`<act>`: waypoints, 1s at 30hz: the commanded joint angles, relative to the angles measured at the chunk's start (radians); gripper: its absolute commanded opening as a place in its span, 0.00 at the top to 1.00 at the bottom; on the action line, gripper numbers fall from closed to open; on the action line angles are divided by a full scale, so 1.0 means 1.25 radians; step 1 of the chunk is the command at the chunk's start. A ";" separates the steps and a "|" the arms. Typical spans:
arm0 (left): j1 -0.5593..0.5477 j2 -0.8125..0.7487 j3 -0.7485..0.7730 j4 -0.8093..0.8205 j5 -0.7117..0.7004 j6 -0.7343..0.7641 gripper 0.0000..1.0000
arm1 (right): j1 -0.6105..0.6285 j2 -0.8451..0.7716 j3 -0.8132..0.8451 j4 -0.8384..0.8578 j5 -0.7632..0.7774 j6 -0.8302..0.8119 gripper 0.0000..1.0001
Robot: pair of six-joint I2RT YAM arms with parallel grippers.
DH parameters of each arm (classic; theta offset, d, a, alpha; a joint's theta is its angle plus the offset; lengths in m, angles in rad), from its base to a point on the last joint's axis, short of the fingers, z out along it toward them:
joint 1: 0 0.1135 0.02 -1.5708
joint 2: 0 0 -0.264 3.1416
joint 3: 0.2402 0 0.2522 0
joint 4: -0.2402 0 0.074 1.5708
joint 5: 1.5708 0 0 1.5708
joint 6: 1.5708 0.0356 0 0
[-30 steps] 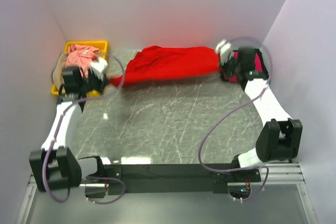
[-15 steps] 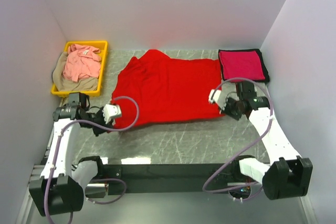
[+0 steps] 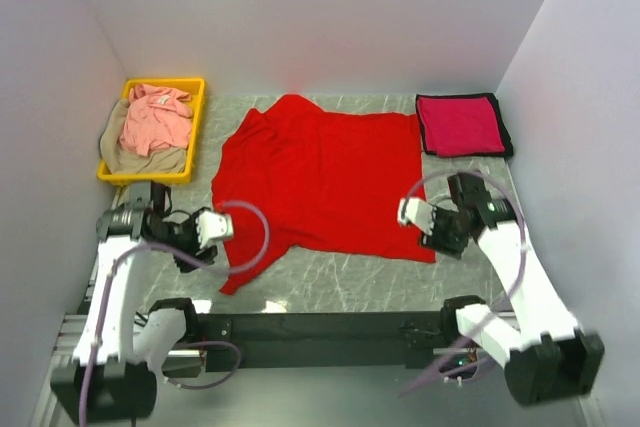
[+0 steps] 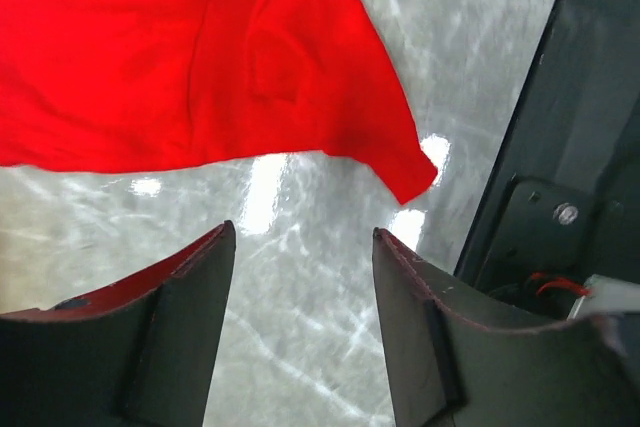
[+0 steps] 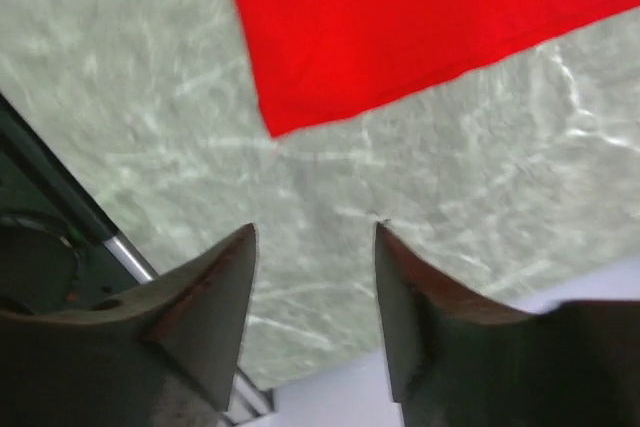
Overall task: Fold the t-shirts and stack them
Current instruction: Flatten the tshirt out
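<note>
The bright red t-shirt (image 3: pixel 320 177) is lying spread open on the middle of the grey marbled table (image 3: pixel 340 277), with one pointed corner reaching toward the near left. The crimson-magenta t-shirt (image 3: pixel 460 124) is sitting folded into a square at the far right corner, right beside the red one. The salmon pink t-shirt (image 3: pixel 155 119) is lying crumpled on top of the tan t-shirt (image 3: pixel 140 159) in the yellow bin (image 3: pixel 192 82) at the far left.

The left gripper (image 3: pixel 212 227) is hovering at the red shirt's near left edge. In the left wrist view its jaws are standing apart with nothing between them, only bare table below and the red cloth (image 4: pixel 200 57) just beyond. The right gripper (image 3: pixel 412 212) is hanging at the shirt's near right corner. In its own view the fingers (image 5: pixel 215 297) are likewise spread and holding nothing, the red corner (image 5: pixel 400 27) lying just past them.
</note>
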 commanded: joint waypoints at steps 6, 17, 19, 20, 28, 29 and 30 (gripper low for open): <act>-0.258 0.270 0.051 0.228 -0.076 -0.326 0.45 | 0.003 0.418 0.250 0.014 -0.088 0.353 0.62; -0.289 0.392 0.001 0.384 -0.149 -0.433 0.44 | 0.002 0.530 0.278 0.014 -0.120 0.460 0.67; -0.293 0.399 -0.005 0.424 -0.152 -0.446 0.50 | 0.003 0.534 0.270 0.024 -0.114 0.474 0.67; -0.294 0.409 -0.007 0.435 -0.152 -0.447 0.52 | 0.003 0.540 0.267 0.025 -0.111 0.478 0.69; -0.321 0.491 -0.015 0.510 -0.160 -0.440 0.54 | 0.002 0.555 0.268 0.020 -0.111 0.498 0.72; -0.321 0.506 -0.015 0.513 -0.161 -0.439 0.55 | 0.002 0.550 0.268 0.019 -0.110 0.499 0.72; -0.322 0.512 -0.014 0.506 -0.161 -0.432 0.55 | 0.002 0.548 0.267 0.018 -0.110 0.500 0.72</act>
